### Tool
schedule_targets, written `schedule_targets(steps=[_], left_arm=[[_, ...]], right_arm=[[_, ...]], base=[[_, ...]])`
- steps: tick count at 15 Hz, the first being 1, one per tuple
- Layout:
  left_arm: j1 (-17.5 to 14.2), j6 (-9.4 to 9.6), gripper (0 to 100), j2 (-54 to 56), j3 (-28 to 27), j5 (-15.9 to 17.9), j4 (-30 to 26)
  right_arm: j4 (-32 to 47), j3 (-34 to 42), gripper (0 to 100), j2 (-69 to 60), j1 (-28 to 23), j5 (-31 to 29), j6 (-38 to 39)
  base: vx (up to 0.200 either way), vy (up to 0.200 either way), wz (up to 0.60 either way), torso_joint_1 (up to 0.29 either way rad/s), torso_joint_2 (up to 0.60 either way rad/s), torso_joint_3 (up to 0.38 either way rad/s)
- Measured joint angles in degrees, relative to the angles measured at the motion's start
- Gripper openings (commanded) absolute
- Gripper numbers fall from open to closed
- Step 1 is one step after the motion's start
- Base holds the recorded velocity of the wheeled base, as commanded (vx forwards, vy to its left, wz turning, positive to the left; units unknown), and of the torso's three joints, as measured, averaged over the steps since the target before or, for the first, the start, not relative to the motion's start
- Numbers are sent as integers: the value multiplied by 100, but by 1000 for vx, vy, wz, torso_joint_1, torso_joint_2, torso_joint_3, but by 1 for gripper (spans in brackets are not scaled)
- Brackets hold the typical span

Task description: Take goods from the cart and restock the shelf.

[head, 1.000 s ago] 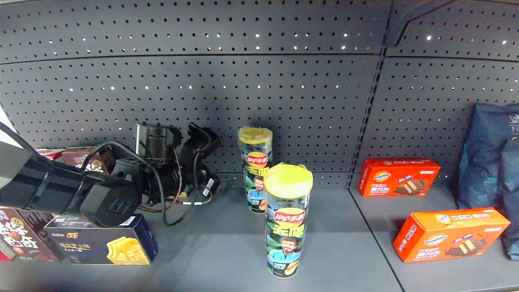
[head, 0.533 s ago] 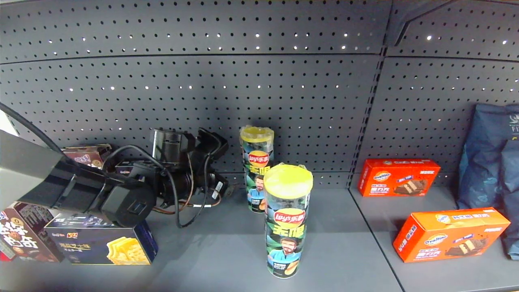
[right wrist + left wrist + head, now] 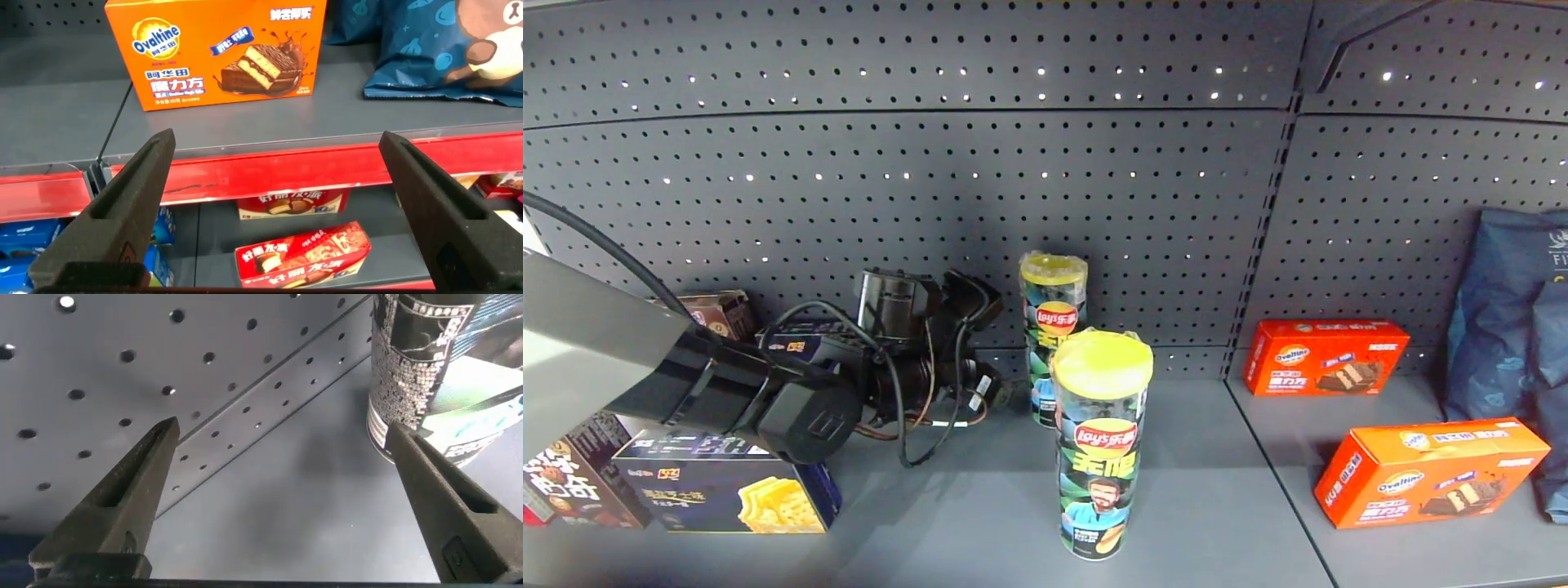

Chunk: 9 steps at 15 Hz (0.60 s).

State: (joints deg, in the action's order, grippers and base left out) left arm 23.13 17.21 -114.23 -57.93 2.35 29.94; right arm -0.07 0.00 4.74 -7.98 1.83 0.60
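left gripper point(image 3: 282, 429) spread wide and empty, low on the shelf point(image 3: 980, 506), just left of the back can point(image 3: 1054, 322), one finger close to it. could knock that can over with a small swing toward it. could then push it into the front can point(image 3: 1101, 441), just ahead of it, and tip both. right gripper point(image 3: 278, 143) wide open too, holding nothing. best to move slowly near the back can.
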Motion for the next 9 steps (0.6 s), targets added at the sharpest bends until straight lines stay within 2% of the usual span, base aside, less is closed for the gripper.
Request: schedule_targets(steps=[7, 9], left_arm=[[138, -20, 100, -149, -139, -33, 0], [162, -82, 100, -184, -172, -33, 0]], right_arm=[[0, 0, 100, 0, -2, 0, 0], [0, 0, 100, 0, -2, 0, -2]], base=[[0, 0, 0, 0, 0, 0], [0, 0, 0, 0, 0, 0]])
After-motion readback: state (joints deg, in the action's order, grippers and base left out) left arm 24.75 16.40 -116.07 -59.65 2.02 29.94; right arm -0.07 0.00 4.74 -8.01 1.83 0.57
